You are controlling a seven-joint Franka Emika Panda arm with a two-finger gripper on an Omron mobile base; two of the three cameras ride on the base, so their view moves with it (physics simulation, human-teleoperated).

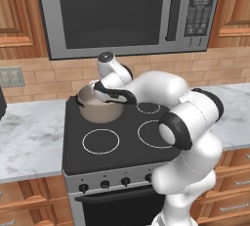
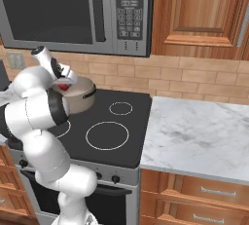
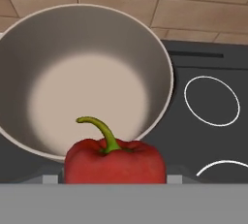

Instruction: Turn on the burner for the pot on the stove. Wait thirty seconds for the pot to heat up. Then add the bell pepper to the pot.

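Note:
The red bell pepper (image 3: 115,162) with its green stem sits between my gripper's (image 3: 114,178) fingers, which are shut on it. It hangs just above the near rim of the beige-grey pot (image 3: 87,80), whose pale inside holds nothing. In the right base view the bell pepper (image 2: 63,87) shows as a red spot under my hand, over the pot (image 2: 81,98). The pot (image 1: 100,108) stands on the back left ring of the black stove (image 1: 124,149), with my gripper (image 1: 105,95) over its rim.
A steel microwave (image 1: 122,10) hangs close above the stove. Black knobs (image 1: 105,184) line the stove's steel front. Marble counters (image 2: 199,136) flank the stove on both sides. My own arm (image 1: 188,132) bends over the front right ring.

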